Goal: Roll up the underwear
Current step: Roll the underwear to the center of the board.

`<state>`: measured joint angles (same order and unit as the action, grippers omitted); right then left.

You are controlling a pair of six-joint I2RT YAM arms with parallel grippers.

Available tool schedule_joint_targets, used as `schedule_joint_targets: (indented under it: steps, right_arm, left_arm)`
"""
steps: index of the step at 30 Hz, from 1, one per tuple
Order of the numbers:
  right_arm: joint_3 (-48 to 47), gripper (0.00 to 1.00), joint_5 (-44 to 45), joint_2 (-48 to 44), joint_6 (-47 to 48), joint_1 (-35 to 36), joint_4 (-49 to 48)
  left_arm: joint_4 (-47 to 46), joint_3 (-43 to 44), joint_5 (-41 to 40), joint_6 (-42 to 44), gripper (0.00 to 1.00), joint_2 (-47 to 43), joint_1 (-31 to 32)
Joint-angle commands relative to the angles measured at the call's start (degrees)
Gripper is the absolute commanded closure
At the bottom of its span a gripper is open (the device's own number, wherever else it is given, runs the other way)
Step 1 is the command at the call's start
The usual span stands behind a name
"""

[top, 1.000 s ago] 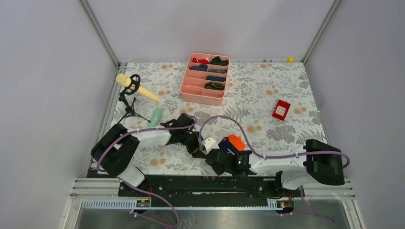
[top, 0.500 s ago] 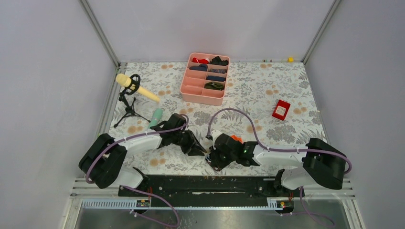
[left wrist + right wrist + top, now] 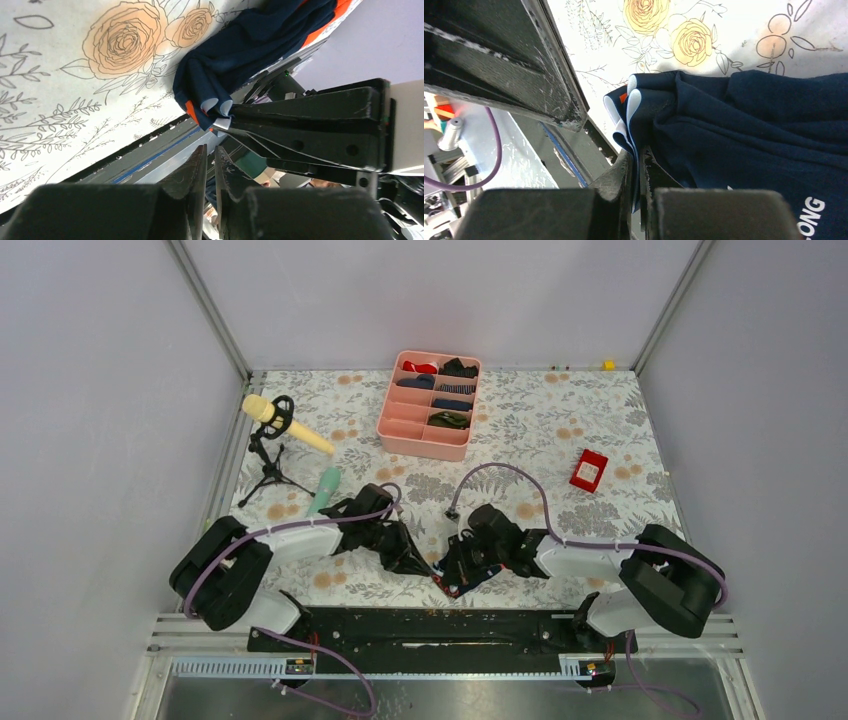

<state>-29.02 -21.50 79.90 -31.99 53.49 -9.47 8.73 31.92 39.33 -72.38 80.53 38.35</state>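
Right arm has the fold pinched, left arm waits beside it

Over on the left, the left arm (image 3: pixel 300 537) reaches in low across the flowered surface (image 3: pixel 600 440). Its left jaws are pressed together with nothing between them, tips pointing at the cloth and just short of it.

In the middle, near the front edge of the surface and close to the black rail (image 3: pixel 400 625), lies the underwear (image 3: pixel 250 40). It is a bunched heap of dark navy cloth with orange showing along one side. Its near end is doubled over into a tight layered fold with pale inner edges. From above, most of it is hidden under the right arm (image 3: pixel 580 558).

On the right, the right jaws are clamped on that layered fold, cloth squeezed between the two tips.

I'd say the roll is only just starting: one end is gathered and gripped, while the rest of the garment is loose and rumpled, not wound. The next move looks to call for the right jaws turning the gripped end over onto the loose cloth. The left jaws would need to part and steady the heap, so it winds rather than drags toward the front edge
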Motion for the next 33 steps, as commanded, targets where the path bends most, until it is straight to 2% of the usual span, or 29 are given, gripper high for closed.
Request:
schedule_joint_targets:
  steps: [1, 8, 19, 25, 28, 33]
  right_arm:
    - [1.71, 1.0, -4.88, -0.25, -2.85, -2.05, -4.17]
    - [3.17, 1.0, -6.66, -0.72, -3.55, -4.36, -4.72]
    - [8.24, 1.0, -14.13, 3.27, -9.14, -9.38, -16.92]
    - [8.34, 1.0, -13.81, 5.28, -9.48, -9.9, -17.24]
    - [8.69, 1.0, -13.54, 5.47, -9.32, -10.57, -17.29]
    - [9.51, 1.0, -14.72, 6.82, -10.41, -11.61, -19.46]
  left_arm:
    - [-2.06, 3.13, 2.55, 2.82, 0.88, 2.54, 1.21]
    - [-2.06, 6.44, 2.85, 3.82, 0.88, 5.97, 2.45]
    - [-2.05, 10.06, 3.03, 4.61, 0.9, 10.13, 3.26]
    - [0.09, 9.87, 2.78, 6.32, 0.91, 9.42, 3.6]
    - [0.68, 9.9, 2.23, 8.63, 0.91, 7.27, 4.0]
    - [9.68, 12.31, -2.04, 17.56, 0.9, 4.89, 4.38]
